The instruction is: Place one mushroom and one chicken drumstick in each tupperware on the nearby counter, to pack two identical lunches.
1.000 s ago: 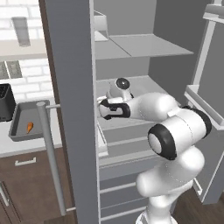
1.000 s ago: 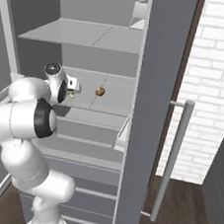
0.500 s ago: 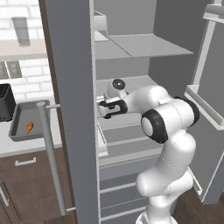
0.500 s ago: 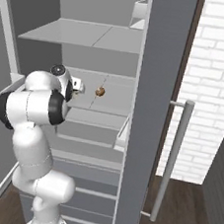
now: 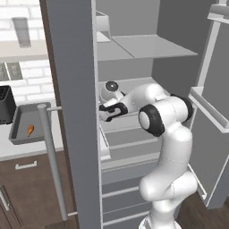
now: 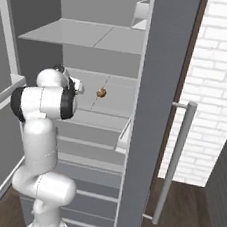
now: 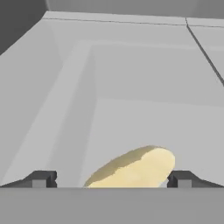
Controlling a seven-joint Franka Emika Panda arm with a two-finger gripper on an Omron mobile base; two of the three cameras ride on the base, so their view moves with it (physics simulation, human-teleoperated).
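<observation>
The arm reaches into the open fridge, and the gripper (image 7: pixel 109 180) hangs with its jaws spread wide, one dark tip at seven o'clock and the other at five o'clock of the hand view, holding nothing. Between those tips, at six o'clock of that view, lies a pale cream-yellow rounded thing, most likely the cream-white mushroom (image 7: pixel 133 169), resting on the grey fridge shelf (image 7: pixel 144 87); its lower part is cut off, so whether the pads already touch it cannot be told. In the right base view a brown-capped mushroom (image 6: pixel 101 92) sits farther along the same shelf, at about three o'clock from the hand and apart from it. Outside the fridge, at nine o'clock of the left base view, one tupperware (image 5: pixel 18 117) stands on the counter (image 5: pixel 22 150) with a chicken drumstick (image 5: pixel 30 129) already in it, just beside the black toaster (image 5: pixel 5 105). The step in hand looks to be the pick of the pale mushroom. To do it well, the hand should go a little deeper so the pads flank the widest part rather than the edge, then close gently, as a small round piece may squirt out. Lift straight off the shelf before backing out past the fridge door (image 5: pixel 74 103).
</observation>
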